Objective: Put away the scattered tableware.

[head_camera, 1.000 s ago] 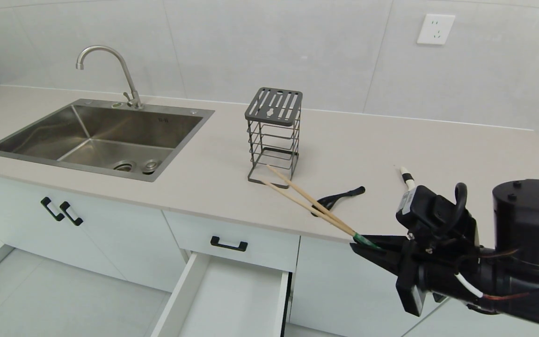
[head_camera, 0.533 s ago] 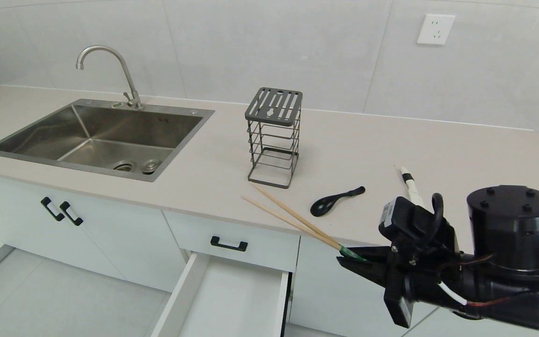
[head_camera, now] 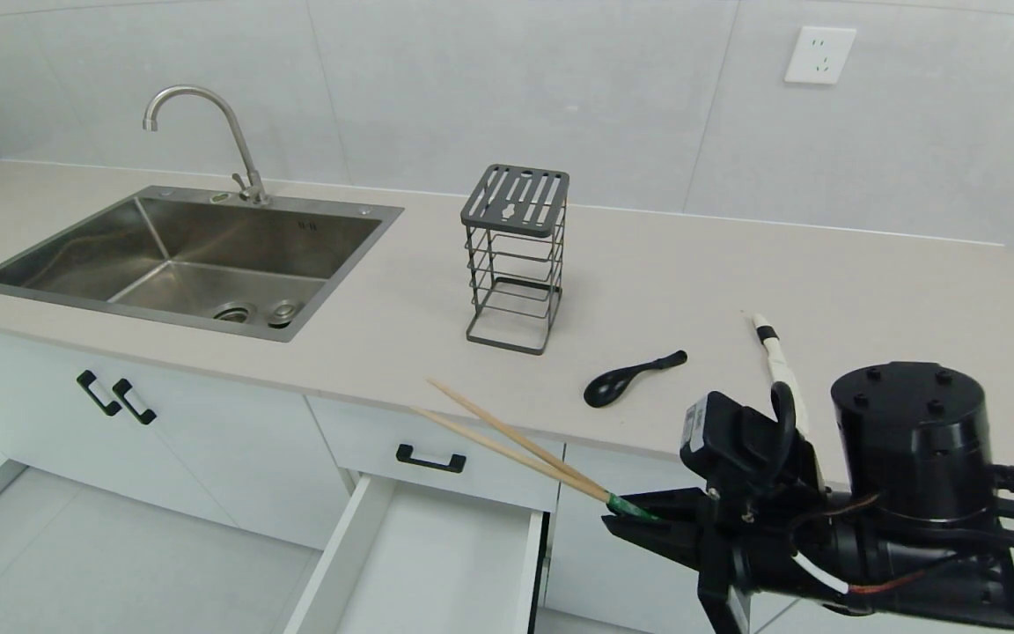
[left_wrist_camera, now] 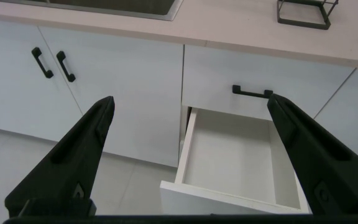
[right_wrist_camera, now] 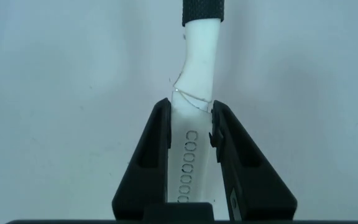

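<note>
Head view: The right pincer (head_camera: 639,513) is clenched on the green-tipped ends of a pair of chopsticks (head_camera: 516,445). It holds them in the air in front of the surface (head_camera: 692,273), above the open drawer (head_camera: 437,563). The chopsticks slant up and away from the pincer, and their free tips overlap the front edge of the surface. A black spoon (head_camera: 630,377) lies on the surface near that edge. A white utensil (head_camera: 775,357) with a black band lies beside it, apart from it, toward the robot's right. A dark wire utensil rack (head_camera: 516,260) stands upright farther back, between the spoon and the sink (head_camera: 190,264). The faucet (head_camera: 234,141) rises behind the sink, and a wall socket (head_camera: 819,55) sits on the tiles.

Left wrist view: The left pincer (left_wrist_camera: 189,102) is released, with its two black fingers (left_wrist_camera: 86,149) spread wide apart and nothing between them. It hangs in front of the cabinets, over the open drawer (left_wrist_camera: 229,155). The black drawer handle (left_wrist_camera: 252,93) and two cabinet door handles (left_wrist_camera: 53,62) are visible. The base of the rack (left_wrist_camera: 306,14) stands on the surface above.

Right wrist view: The right pincer (right_wrist_camera: 191,106) has its fingers (right_wrist_camera: 157,137) set close together, flanking a white shaft (right_wrist_camera: 199,62) with a black band at the far end. The background is plain and pale. Whether this shaft is the white utensil on the surface cannot be told.
</note>
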Tool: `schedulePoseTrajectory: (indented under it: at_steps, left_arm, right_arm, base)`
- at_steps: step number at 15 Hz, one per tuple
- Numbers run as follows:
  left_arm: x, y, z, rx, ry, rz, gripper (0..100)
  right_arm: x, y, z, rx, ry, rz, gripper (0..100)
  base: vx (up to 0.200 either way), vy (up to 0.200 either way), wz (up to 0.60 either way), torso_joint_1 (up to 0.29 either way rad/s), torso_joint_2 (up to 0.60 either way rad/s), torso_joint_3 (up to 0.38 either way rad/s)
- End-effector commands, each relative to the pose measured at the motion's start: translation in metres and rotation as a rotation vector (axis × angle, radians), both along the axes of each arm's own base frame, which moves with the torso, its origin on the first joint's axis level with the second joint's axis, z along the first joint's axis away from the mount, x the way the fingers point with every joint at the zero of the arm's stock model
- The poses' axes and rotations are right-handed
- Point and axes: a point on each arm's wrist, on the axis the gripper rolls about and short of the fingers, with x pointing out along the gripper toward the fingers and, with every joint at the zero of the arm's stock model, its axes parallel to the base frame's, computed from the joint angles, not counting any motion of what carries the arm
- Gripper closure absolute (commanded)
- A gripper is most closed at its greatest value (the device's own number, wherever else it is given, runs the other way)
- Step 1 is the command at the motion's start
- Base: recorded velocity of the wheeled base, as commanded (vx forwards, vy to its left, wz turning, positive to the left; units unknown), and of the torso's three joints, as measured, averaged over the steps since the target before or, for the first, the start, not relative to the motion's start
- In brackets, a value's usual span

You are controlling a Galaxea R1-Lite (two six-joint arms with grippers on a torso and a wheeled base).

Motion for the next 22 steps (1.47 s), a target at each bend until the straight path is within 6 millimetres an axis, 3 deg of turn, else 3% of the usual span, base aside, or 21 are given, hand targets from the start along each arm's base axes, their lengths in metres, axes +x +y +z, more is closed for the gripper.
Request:
schedulePoseTrajectory:
  at_steps: [1,6,8,11,13,15,22]
  left_arm:
    - [0.000,0.000,0.000,0.000,0.001,-0.001,0]
    - [0.000,0.000,0.000,0.000,0.001,-0.001,0]
    - [0.000,0.000,0.000,0.000,0.001,-0.001,0]
    - [0.000,0.000,0.000,0.000,0.001,-0.001,0]
    - [0.000,0.000,0.000,0.000,0.001,-0.001,0]
    - [0.000,0.000,0.000,0.000,0.001,-0.001,0]
    - [0.000,0.000,0.000,0.000,0.001,-0.001,0]
  right_arm:
    - [0.002,0.006,-0.008,-0.013,0.040,-0.001,100]
    - [0.004,0.020,-0.010,-0.020,0.036,0.028,100]
    - [-0.005,0.032,-0.012,-0.024,0.036,0.081,100]
    - [0.001,0.047,-0.010,-0.017,0.025,0.099,100]
    - [0.004,0.054,-0.010,-0.024,0.013,0.081,100]
    - [0.017,0.075,-0.007,-0.073,-0.067,-0.078,100]
    - [0.023,0.079,-0.005,-0.085,-0.080,-0.113,100]
  base:
    - [0.000,0.000,0.00,0.000,0.00,0.000]
    - [0.000,0.000,0.00,0.000,0.00,0.000]
    - [0.000,0.000,0.00,0.000,0.00,0.000]
    - [0.000,0.000,0.00,0.000,0.00,0.000]
    - [0.000,0.000,0.00,0.000,0.00,0.000]
    - [0.000,0.000,0.00,0.000,0.00,0.000]
    - [0.000,0.000,0.00,-0.026,0.05,0.028]
